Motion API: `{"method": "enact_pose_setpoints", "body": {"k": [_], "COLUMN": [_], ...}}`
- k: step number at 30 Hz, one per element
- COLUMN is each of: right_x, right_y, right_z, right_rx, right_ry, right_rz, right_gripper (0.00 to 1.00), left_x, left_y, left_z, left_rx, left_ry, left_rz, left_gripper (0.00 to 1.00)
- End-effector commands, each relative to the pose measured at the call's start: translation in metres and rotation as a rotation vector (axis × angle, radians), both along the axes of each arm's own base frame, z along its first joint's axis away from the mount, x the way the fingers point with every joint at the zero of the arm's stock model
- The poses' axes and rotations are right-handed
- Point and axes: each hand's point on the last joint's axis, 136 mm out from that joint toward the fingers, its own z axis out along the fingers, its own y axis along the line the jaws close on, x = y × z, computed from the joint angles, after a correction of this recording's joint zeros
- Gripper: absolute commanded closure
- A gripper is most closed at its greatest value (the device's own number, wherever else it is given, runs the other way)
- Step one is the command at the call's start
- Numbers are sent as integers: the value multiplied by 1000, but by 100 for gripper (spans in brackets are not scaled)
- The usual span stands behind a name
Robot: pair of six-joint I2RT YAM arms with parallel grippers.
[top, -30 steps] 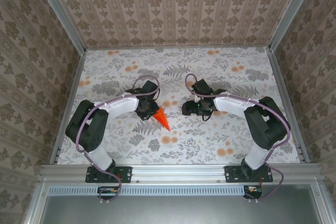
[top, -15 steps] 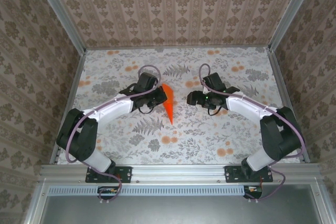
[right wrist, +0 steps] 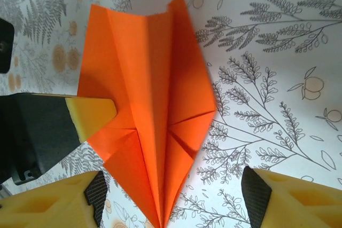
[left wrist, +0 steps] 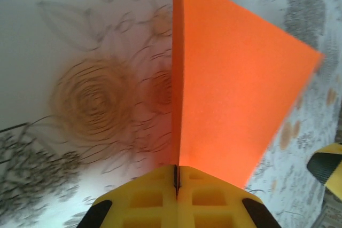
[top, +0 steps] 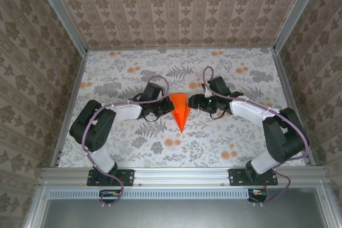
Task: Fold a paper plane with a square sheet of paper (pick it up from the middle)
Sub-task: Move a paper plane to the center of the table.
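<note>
The paper plane (top: 180, 111), nose toward 6 o'clock, is clamped by the left pincer (top: 164, 109) at its 9, with the right pincer (top: 194, 102) open at its 3.

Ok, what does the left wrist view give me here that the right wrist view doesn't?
From the left wrist: the left gripper with its yellow pads pressed together on the paper plane, which is seen edge-on with one wing fanning right, and a large printed flower behind it.

From the right wrist: the plane's layout from above, with its centre crease and diagonal folds, and the right gripper with its fingers spread wide, touching nothing.

In both: the orange plane, with a left gripper finger on it.
</note>
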Motion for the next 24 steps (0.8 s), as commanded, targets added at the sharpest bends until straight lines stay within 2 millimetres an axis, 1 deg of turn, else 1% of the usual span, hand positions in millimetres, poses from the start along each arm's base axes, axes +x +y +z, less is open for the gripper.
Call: {"method": "enact_pose_setpoints", "body": {"k": [1,3,6,10,12,15,18,24], "right_x": [-8,-10,-15,-21,-21,-21,-23,-21], "right_y": [16,24,40,57,61,67,71,69], "right_z": [-9,-9,-11,-11,-11,-12,-17,-29], "right_rx": [20,14,-13,-60,-75,-87,-109,-153], "right_ry": [28,27,22,-2,-10,-10,12,53], "right_rz": [57,82,133,184,193,211,228,224], "right_gripper": [33,35,39,46,48,55,60,58], "left_x": [2,-1,-3,-3,-3,-4,-3,-5], "left_y": [8,15,21,20,20,19,19,18], "left_z": [-8,-14,-17,-17,-17,-16,-16,-15], "left_rx": [16,38,48,40,38,34,31,26], "left_ry": [12,27,30,28,29,28,29,30], "left_rz": [32,49,65,59,57,53,55,52], "left_gripper": [100,100,100,100,100,100,100,100]}}
